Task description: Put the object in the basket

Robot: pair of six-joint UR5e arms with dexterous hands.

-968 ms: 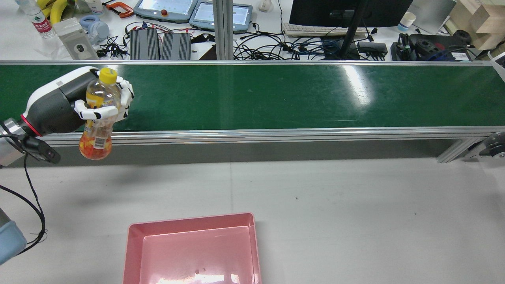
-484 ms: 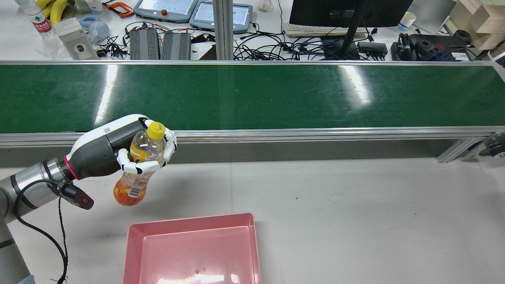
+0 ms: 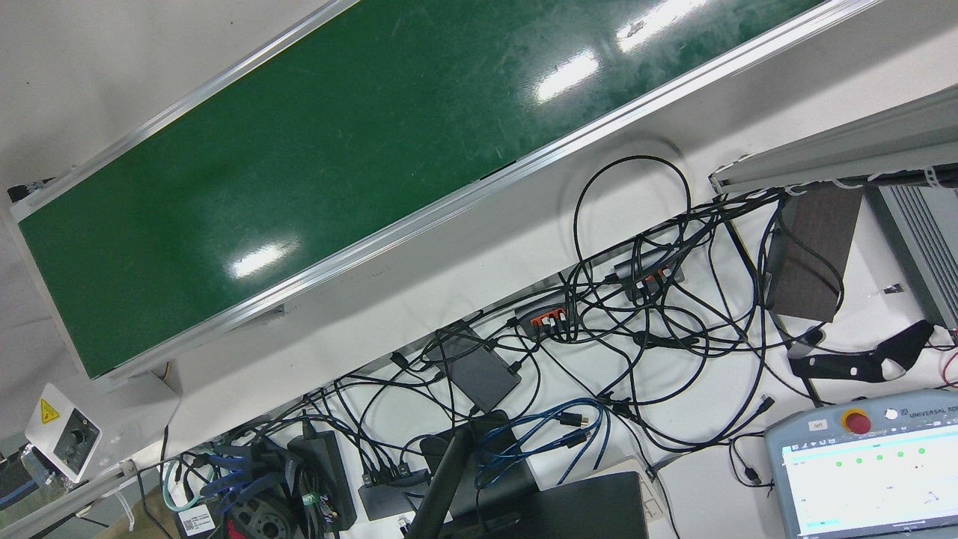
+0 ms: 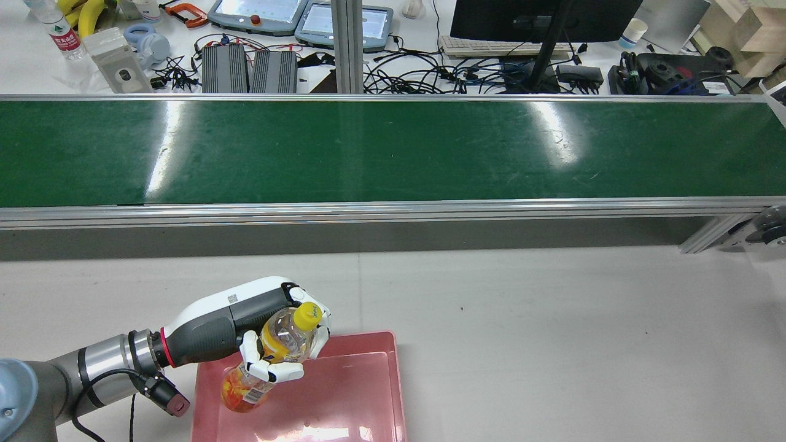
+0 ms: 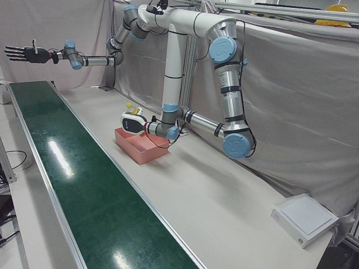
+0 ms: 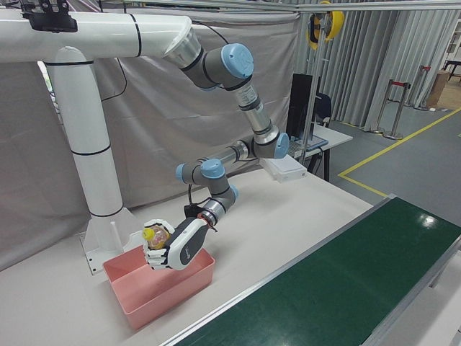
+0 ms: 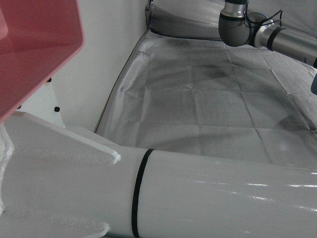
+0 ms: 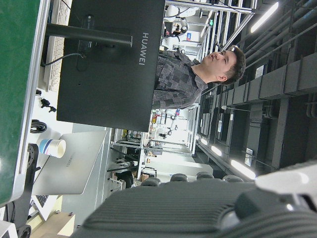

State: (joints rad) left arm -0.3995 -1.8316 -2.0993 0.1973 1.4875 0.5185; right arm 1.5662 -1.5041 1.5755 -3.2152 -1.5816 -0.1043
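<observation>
Counter [image 4: 552, 319]: pale grey, matte.
Conveyor belt [image 4: 393, 150]: dark green with aluminium rails, glossy with glare from overhead lights.
Backdrop: grey fabric curtain [image 5: 291, 112] hung behind the station.
Far desk: black monitor [image 4: 540, 18], keyboard [image 4: 491, 46], tangled cables [image 3: 636, 322], teach pendants [image 4: 258, 13].
Floor [image 6: 425, 144]: grey with yellow lines.

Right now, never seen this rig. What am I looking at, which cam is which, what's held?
Two robot arms on one white pedestal, each ending in a fingered robot hand. The rear view looks down from behind the arms. There the left robot hand grips a drink bottle with a yellow cap, over the pink basket. Beyond lies the green conveyor belt, bare. The two corner views show the whole station; the right robot hand is raised, open and empty. The front view shows the belt, cables and other desk equipment.
</observation>
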